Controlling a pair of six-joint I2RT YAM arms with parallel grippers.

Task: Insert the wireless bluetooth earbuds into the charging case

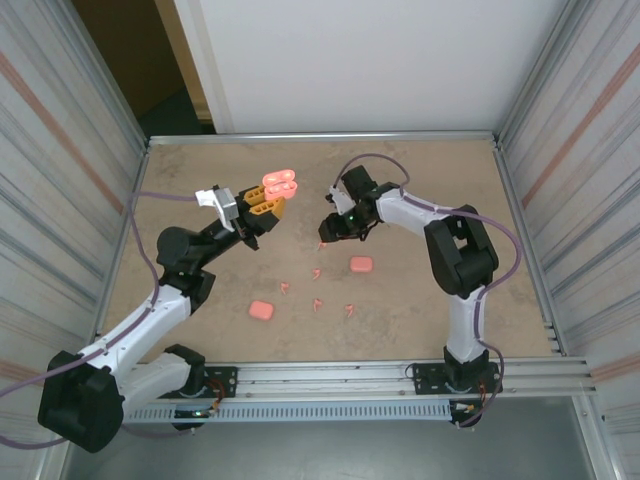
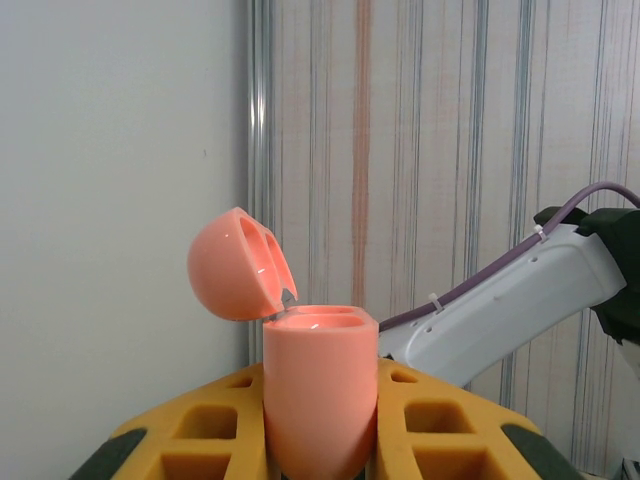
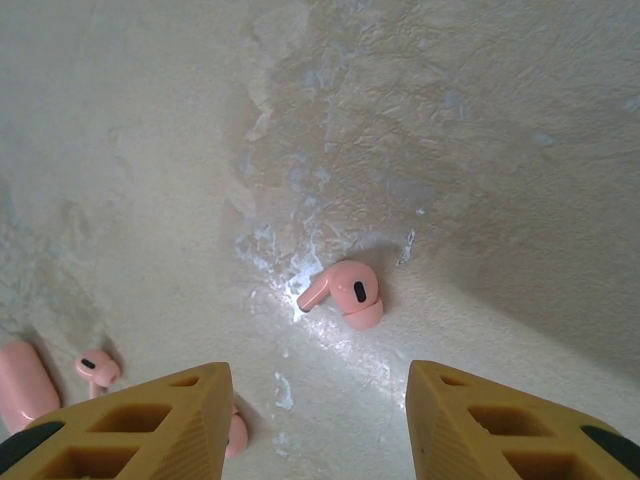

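Note:
My left gripper [image 1: 262,207] is raised over the left of the table, shut on an open pink charging case [image 1: 279,186]. The left wrist view shows the case body [image 2: 320,395] upright between the yellow fingers [image 2: 200,440], its lid [image 2: 235,265] tipped back to the left. Over mid-table my right gripper [image 1: 328,232] is open and points down. A salmon-pink earbud [image 3: 345,293] lies on the table just ahead of its spread fingertips [image 3: 150,415], untouched. Several more earbuds [image 1: 315,272] lie scattered nearer the arms.
Two closed pink cases lie on the table, one [image 1: 361,264] near the right arm, the other [image 1: 261,310] front left. In the right wrist view another earbud [image 3: 97,368] and a case [image 3: 20,385] lie at lower left. Striped side walls and a plain white back wall stand around the table.

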